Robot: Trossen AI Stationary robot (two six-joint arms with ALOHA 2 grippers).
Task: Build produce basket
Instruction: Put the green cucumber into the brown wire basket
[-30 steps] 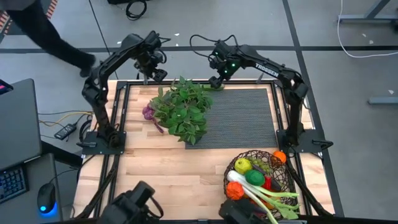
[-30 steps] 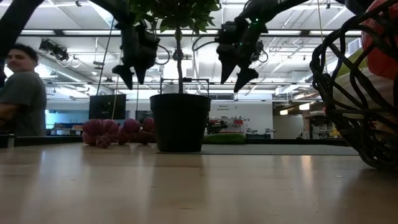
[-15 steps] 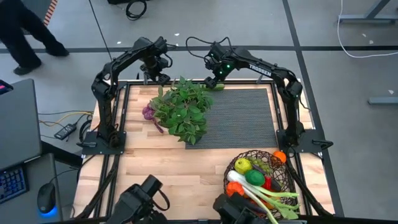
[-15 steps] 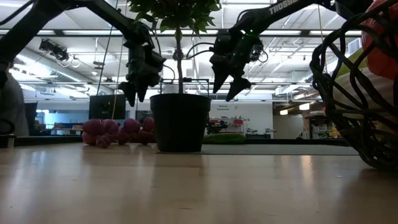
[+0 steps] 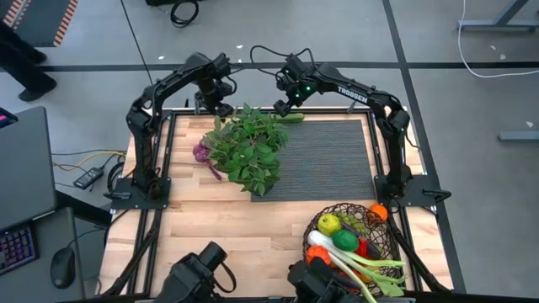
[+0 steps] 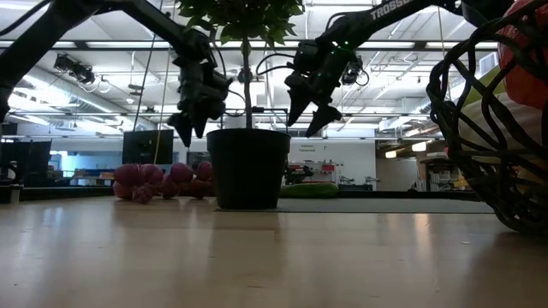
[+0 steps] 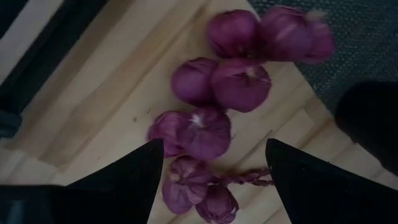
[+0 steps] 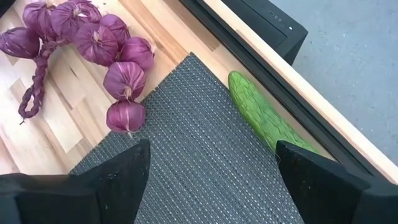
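The basket point(image 5: 354, 242) of dark wire stands at the table's near right, holding a lemon, a lime, a leek and other produce; it also shows in the low view point(image 6: 479, 128). A bunch of purple bulbs point(image 7: 214, 102) lies on the wood left of the potted plant point(image 5: 248, 147). A green cucumber point(image 8: 264, 115) lies on the mat's far edge. My left gripper point(image 6: 190, 133) hangs open above the bulbs. My right gripper point(image 6: 301, 122) hangs open above the cucumber's end of the mat.
The potted plant in its black pot point(image 6: 248, 167) stands between the two grippers. The black ribbed mat point(image 5: 328, 160) covers the table's far right. A black frame rail point(image 8: 261, 46) runs along the far edge, just behind the cucumber. Bare wood lies at the near left.
My left gripper has sunk toward the purple bulbs and rolled a little. My right gripper has come down slightly and drifted toward the plant. Both stay open. A person at the far left has walked out of the low view.
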